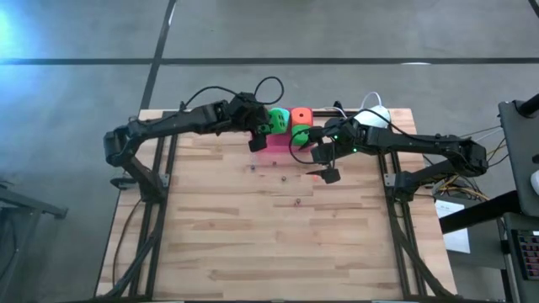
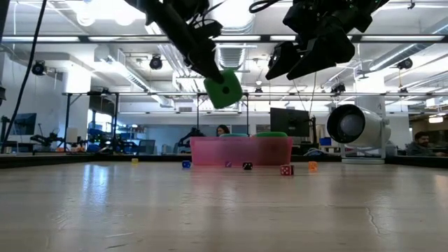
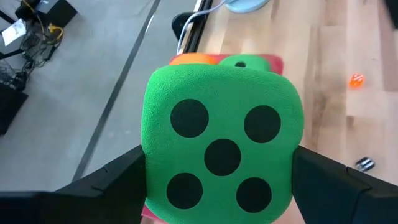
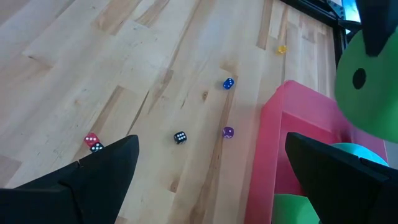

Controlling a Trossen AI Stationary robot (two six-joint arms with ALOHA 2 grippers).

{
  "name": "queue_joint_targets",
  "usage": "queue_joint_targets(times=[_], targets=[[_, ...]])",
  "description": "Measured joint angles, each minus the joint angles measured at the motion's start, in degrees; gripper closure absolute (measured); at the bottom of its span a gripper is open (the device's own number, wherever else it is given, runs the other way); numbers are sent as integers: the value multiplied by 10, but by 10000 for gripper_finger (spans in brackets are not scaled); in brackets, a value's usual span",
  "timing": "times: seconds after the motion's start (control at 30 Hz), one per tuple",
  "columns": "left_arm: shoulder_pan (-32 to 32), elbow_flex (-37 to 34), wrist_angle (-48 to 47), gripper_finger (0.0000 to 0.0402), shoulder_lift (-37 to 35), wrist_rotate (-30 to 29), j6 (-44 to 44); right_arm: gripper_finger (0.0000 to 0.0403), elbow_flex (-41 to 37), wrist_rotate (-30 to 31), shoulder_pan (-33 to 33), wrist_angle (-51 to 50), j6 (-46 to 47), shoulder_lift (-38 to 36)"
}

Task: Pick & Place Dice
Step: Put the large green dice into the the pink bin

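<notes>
a bright green die (image 3: 222, 152) is clamped between the fingers of the left gripper (image 1: 259, 128) and is held in the air above the pink bin (image 2: 241, 150), so the placing step is judged to be in hand; a lowering over the bin and a release are called for next. the die is seen as a soft, foam-like cube with rounded corners and five dark round pips on its near face. inside the translucent pink bin an orange die (image 1: 301, 116), another green die (image 1: 301, 133) and a teal die (image 4: 357, 153) are lying. the right gripper (image 1: 324, 164) is hung beside the bin with its fingers spread wide and nothing in them. tiny hard dice (image 4: 180, 137) are scattered on the pale wooden table (image 1: 278, 236).
</notes>
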Motion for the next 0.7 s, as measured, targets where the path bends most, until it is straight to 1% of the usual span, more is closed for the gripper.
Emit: queue_joint_targets(times=[0.3,0.7], targets=[[15,-59,37,76,0,6,9,3,0,0,0,0,0,0],[15,-85,52,75,2,20,9,3,0,0,0,0,-1,0]])
